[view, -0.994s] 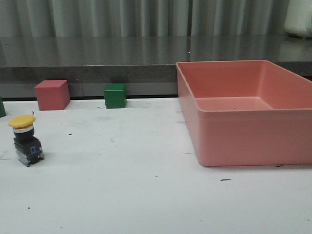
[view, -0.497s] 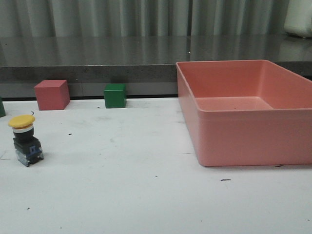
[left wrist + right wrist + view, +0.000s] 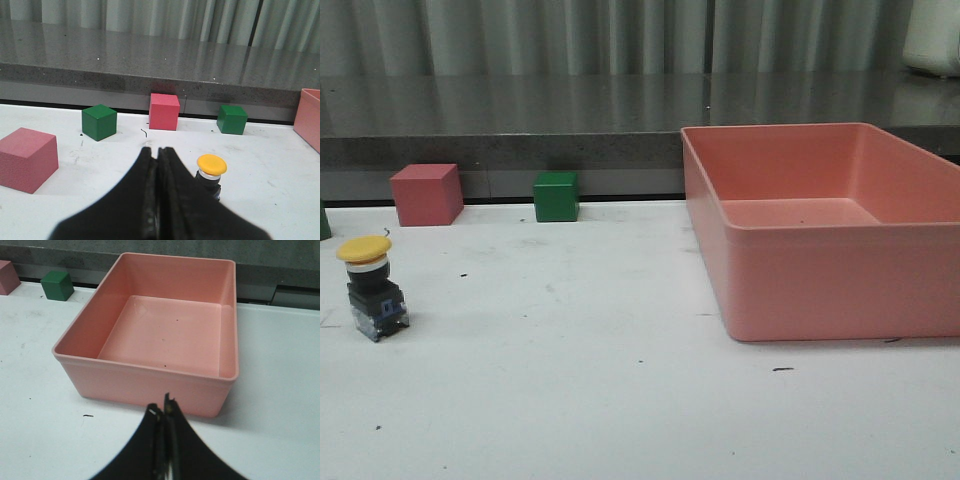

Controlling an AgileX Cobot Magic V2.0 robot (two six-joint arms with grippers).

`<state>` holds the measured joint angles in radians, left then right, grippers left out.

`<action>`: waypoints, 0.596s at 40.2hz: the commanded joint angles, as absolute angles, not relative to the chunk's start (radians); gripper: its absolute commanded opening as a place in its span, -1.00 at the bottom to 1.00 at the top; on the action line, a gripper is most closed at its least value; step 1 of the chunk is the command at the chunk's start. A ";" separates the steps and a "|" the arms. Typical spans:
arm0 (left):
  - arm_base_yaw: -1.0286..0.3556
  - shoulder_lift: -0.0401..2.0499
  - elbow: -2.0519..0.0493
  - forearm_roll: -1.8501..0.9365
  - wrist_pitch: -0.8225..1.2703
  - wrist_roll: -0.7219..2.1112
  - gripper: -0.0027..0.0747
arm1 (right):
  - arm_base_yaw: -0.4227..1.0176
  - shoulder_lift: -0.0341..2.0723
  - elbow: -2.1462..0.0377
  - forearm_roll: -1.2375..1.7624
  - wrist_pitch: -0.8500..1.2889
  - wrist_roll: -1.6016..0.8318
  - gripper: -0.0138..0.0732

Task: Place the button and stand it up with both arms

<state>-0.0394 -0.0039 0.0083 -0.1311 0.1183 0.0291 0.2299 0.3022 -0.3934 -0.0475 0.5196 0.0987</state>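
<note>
Front view: small push-button switch with round yellow mushroom cap, black cylindrical body and grey-blue blocky base (image 3: 371, 287) stands on the white table (image 3: 620, 400) at far left. Long axis roughly vertical, cap up, base down on the surface; cap leans slightly left. Pink cube (image 3: 426, 194) and small green cube (image 3: 556, 196) sit behind it along the table's far edge, well apart from each other. Large salmon-pink plastic bin (image 3: 820, 225), open-topped, on the right. No arm visible in this view.

Left wrist view: left gripper (image 3: 158, 165), black, jaws pressed together with nothing between them, hanging just beside the button (image 3: 210, 169). Only the yellow cap and a bit of black body show; cap faces up. Second green cube (image 3: 99, 121) and a larger pink block (image 3: 27, 158) lie on the gripper's other side.

Right wrist view: right gripper (image 3: 161, 412), jaws closed to a thin seam, empty, just short of the bin's near wall (image 3: 145, 385). Button not seen here.
</note>
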 commanded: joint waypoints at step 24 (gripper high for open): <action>-0.037 -0.025 0.023 -0.141 0.032 0.030 -0.98 | 0.065 0.118 -0.119 -0.051 0.060 0.091 -0.84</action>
